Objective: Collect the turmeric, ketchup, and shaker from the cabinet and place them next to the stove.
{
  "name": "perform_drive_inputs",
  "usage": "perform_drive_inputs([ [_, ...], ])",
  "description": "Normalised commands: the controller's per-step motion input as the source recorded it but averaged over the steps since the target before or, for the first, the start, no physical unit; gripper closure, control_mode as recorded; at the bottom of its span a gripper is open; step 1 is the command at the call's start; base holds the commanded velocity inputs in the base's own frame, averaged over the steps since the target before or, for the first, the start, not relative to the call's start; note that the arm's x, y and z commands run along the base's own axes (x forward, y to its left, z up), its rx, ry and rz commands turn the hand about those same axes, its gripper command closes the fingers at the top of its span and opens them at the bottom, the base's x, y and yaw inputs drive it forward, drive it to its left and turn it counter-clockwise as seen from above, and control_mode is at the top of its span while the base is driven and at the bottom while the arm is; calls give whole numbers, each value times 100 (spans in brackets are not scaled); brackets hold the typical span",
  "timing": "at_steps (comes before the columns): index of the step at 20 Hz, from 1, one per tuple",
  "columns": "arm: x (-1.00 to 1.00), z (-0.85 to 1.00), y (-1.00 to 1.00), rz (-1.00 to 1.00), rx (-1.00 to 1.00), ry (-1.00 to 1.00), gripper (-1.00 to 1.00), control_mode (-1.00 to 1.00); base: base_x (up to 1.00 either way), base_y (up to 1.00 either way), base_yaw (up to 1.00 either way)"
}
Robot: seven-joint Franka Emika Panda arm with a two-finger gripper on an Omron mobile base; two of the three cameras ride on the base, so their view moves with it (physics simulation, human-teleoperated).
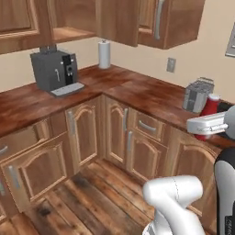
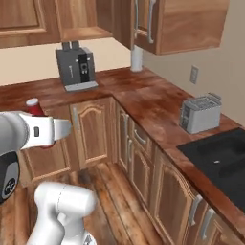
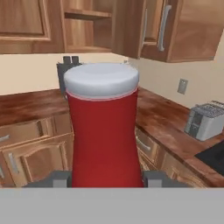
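My gripper (image 3: pixel 106 179) is shut on the ketchup (image 3: pixel 105 127), a red bottle with a white cap that stands upright between the two fingertips (image 3: pixel 59 179). From the left base view the ketchup (image 1: pixel 211 104) rises behind the white hand (image 1: pixel 205 125), in the air in front of the counter. The right base view shows its cap and red top (image 2: pixel 34 108) above the hand (image 2: pixel 45 130). The cabinet (image 1: pixel 69 32) (image 2: pixel 81 31) (image 3: pixel 87 26) hangs open on the wall, its wooden shelf bare where I can see it. The stove (image 2: pixel 220 162) (image 3: pixel 214 157) lies at the counter's right end. The turmeric and shaker are out of view.
A grey coffee machine (image 1: pixel 55 71) (image 2: pixel 76 67) and a paper towel roll (image 1: pixel 104 54) (image 2: pixel 137 60) stand on the L-shaped wooden counter. A steel toaster (image 1: pixel 198 94) (image 2: pixel 200 114) (image 3: pixel 205 120) sits just left of the stove. Base cabinets line the floor below.
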Motion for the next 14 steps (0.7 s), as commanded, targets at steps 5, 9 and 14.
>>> perform_drive_inputs([
  [5, 0, 0, 0, 0, 0, 0, 100, 100, -54, 0, -61],
  [9, 0, 0, 0, 0, 0, 0, 100, 100, -44, -8, -59],
  [14, 0, 0, 0, 0, 0, 0, 100, 100, -35, -25, -56],
])
